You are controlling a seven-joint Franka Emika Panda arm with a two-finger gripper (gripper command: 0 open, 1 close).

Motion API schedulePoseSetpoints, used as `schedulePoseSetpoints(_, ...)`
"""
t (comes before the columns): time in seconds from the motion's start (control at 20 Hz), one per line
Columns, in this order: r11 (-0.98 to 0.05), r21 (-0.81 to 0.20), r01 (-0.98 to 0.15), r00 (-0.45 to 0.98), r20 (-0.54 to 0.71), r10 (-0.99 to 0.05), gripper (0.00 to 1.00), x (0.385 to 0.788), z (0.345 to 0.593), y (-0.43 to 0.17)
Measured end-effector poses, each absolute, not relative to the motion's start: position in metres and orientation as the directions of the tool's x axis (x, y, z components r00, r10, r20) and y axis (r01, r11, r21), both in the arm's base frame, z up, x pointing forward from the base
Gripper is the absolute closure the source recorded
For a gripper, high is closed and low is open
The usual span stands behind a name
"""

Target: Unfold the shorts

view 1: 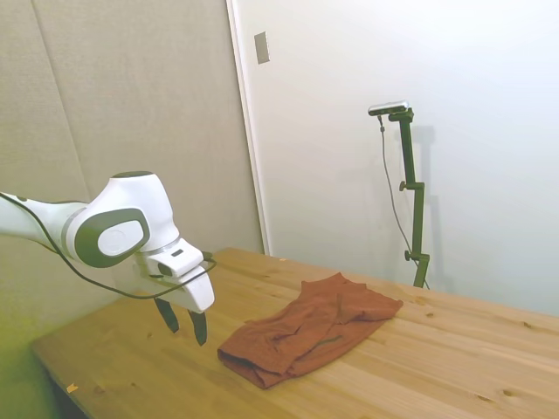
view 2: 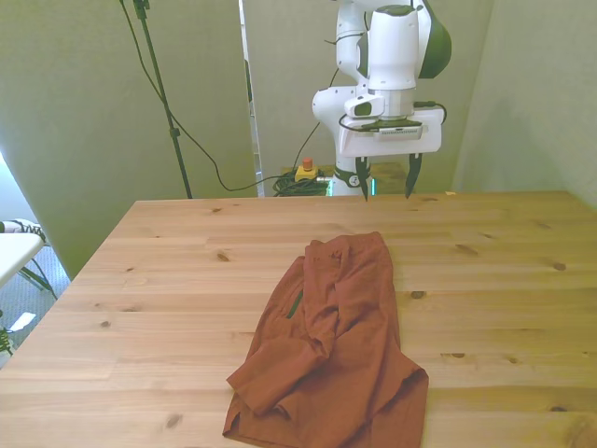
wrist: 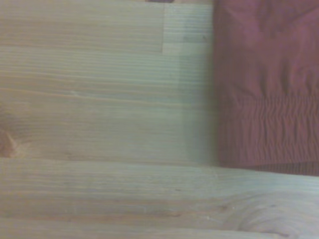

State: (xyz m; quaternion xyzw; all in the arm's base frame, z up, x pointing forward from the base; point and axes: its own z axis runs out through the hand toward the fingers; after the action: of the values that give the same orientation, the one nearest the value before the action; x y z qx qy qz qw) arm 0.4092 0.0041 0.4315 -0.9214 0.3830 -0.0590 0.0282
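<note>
While my gripper point(view 1: 184, 325) hung above bare wood at the side view's left, its two dark fingers stood apart and held nothing. To its right in that view the shorts point(view 1: 307, 328) lay in a rumpled, folded heap on the table point(view 1: 122, 358), near the gripper but not under it and not touching it. Their long axis ran away from me: in the front view the narrow end lay nearest my gripper point(view 2: 384, 177), and the bundle widened toward the table's near edge, slanting a little to the front view's left. So, as I judged it, the coming move turned on reaching forward and down along that axis to the near end of the cloth. From the wrist camera I saw only one edge of the shorts point(wrist: 266, 89), with a gathered band that looked like the waist, though the picture was soft. How the layers were folded I could not make out, and the front view cut off the far hem at its bottom edge.
</note>
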Motion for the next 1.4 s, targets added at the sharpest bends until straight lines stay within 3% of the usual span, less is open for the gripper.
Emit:
schedulePoseSetpoints(0.15, -0.702, -0.103, -0.705, 0.696, 0.09, -0.712, 0.0, 0.411, 0.431, 0.002)
schedulePoseSetpoints(0.3, -0.664, -0.14, -0.734, 0.656, 0.101, -0.748, 0.0, 0.421, 0.446, -0.023)
schedulePoseSetpoints(0.5, -0.591, -0.194, -0.783, 0.58, 0.116, -0.806, 0.0, 0.425, 0.472, -0.107)
schedulePoseSetpoints(0.65, -0.543, -0.223, -0.809, 0.539, 0.085, -0.838, 0.0, 0.419, 0.474, -0.178)
schedulePoseSetpoints(0.95, -0.471, -0.383, -0.795, 0.562, -0.17, -0.81, 0.0, 0.433, 0.442, -0.261)
schedulePoseSetpoints(1.15, -0.461, -0.404, -0.79, 0.581, -0.252, -0.774, 0.0, 0.456, 0.407, -0.281)
schedulePoseSetpoints(1.4, -0.446, -0.44, -0.78, 0.599, -0.314, -0.737, 0.0, 0.471, 0.384, -0.281)
